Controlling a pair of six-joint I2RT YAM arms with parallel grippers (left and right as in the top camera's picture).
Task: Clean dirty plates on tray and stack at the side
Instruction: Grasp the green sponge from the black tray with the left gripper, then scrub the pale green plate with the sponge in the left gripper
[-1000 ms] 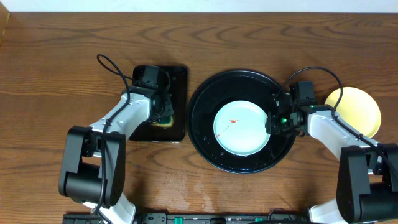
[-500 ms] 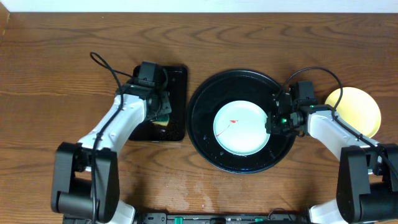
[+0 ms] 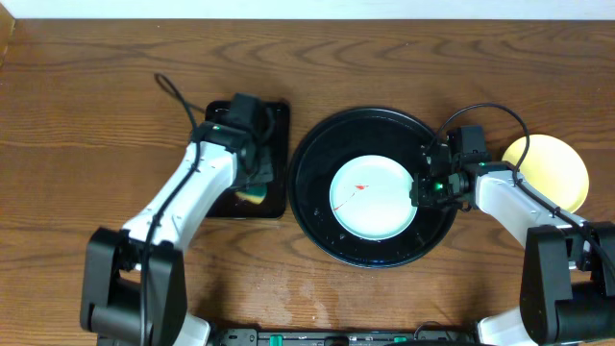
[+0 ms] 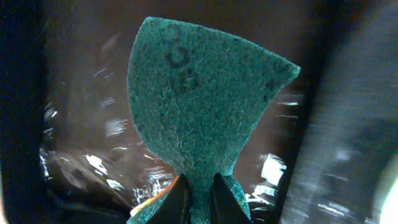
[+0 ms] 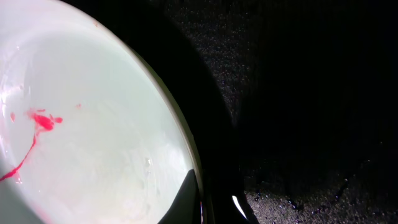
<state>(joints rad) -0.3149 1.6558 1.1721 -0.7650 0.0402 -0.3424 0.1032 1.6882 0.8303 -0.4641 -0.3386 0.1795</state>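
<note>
Overhead: L gripper (image 3: pixel 252 175) hung over the small rectangular tray (image 3: pixel 279 117). R gripper (image 3: pixel 421 188) pinched the rim of the mint plate (image 3: pixel 370 207) on the round tray (image 3: pixel 309 144), prob. to steady it. Yellow plate (image 3: pixel 555 165) lay off-tray, at the right.
L wrist: jaws clenched on the green sponge (image 4: pixel 205 106), pad free for wiping.
R wrist: red smear (image 5: pixel 38 121) unwiped.

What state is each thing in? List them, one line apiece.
round tray: holds one plate.
rectangular tray: glossy, wet-looking.
mint plate: on round tray, red smear, right rim pinched.
yellow plate: on the table, beside round tray, no smear seen.
sponge: clamped, green side showing, over rectangular tray.
left gripper: shut on sponge.
right gripper: shut on mint plate.
</note>
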